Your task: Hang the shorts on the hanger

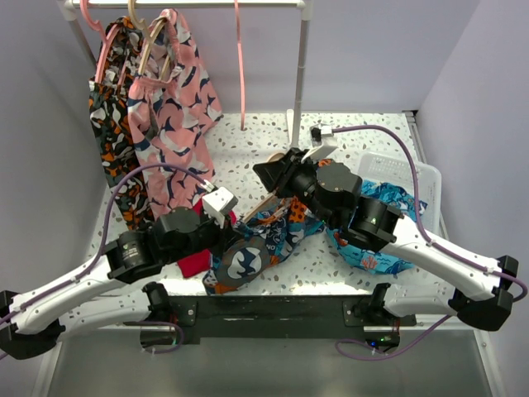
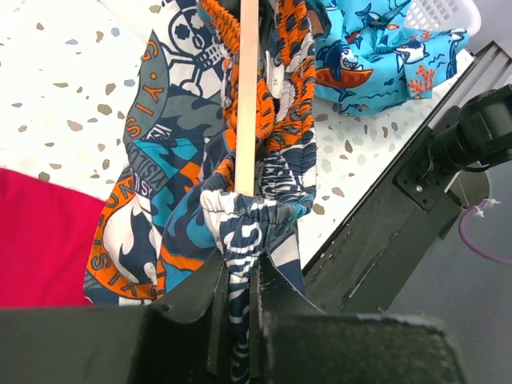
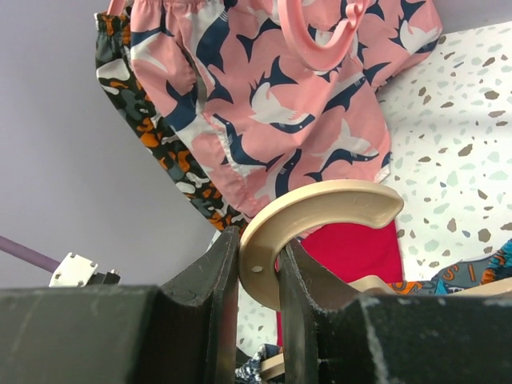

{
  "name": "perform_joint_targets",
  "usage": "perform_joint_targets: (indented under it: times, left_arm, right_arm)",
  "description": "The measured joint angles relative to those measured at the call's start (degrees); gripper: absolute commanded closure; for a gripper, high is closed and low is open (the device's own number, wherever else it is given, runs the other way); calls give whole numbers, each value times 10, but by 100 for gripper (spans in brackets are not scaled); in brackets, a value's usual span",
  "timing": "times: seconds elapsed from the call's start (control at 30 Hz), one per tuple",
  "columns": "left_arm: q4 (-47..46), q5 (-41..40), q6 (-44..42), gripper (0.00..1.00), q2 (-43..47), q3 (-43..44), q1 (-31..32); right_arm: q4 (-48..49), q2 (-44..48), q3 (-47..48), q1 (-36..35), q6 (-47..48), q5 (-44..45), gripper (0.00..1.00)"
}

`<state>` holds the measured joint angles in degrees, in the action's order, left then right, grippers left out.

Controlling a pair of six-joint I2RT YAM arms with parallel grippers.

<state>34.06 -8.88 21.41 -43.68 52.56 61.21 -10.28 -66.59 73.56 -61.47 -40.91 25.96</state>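
Left gripper point(image 2: 240, 268) is clamped on a bunched fold of the shorts point(image 2: 172, 184). The shorts are held up over the worktop point(image 1: 248, 157) between the arms, gathered around the bar of the hanger point(image 2: 246, 88). Right gripper point(image 3: 258, 248) is opening around the hanger's curved hook.

This looks like a robotics lab test cell. A white speckled table point(image 1: 248, 157) is boxed in by plain lilac panel walls point(image 1: 41, 124). A left robot arm point(image 1: 83, 281) and a right robot arm point(image 1: 438, 252) are bolted to a black bar point(image 1: 273, 313), with purple cables point(image 1: 401, 141) looping loose. A white pipe clothes rail point(image 1: 198, 3) holds hung garments point(image 1: 173, 107).
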Motion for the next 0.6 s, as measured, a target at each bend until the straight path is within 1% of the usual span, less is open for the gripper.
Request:
perform_joint_targets:
  times: [0.07,0.1,0.13,0.17,0.23,0.27,0.37,0.43,0.47,0.6]
  left_arm:
    - [0,0,3,100,6,0,0]
    - [1,-1,5,100,10,-2,0]
    - [0,-3,6,100,17,-7,0]
    - [1,-5,6,100,28,-13,-1]
    - [7,-8,6,100,38,-18,-1]
    - [12,-10,7,100,41,-18,-1]
    - [15,-16,11,100,43,-19,-1]
    - [16,-20,19,100,42,-22,-1]
    - [18,-22,22,100,42,-25,-1]
    - [32,-31,47,100,56,-43,-1]
  right_arm:
    - [4,0,0,0,2,-2,54]
    - [4,-1,0,0,4,-1,43]
    - [4,-1,0,0,7,-1,39]
    - [4,-2,0,0,15,-1,31]
    - [2,-4,0,0,23,-2,24]
    - [2,-7,1,0,29,-2,19]
    - [-12,-16,8,0,51,-2,12]
    - [-27,-26,24,0,68,-1,12]
    - [-34,-32,36,0,80,1,10]
    - [-53,-69,103,1,134,24,6]
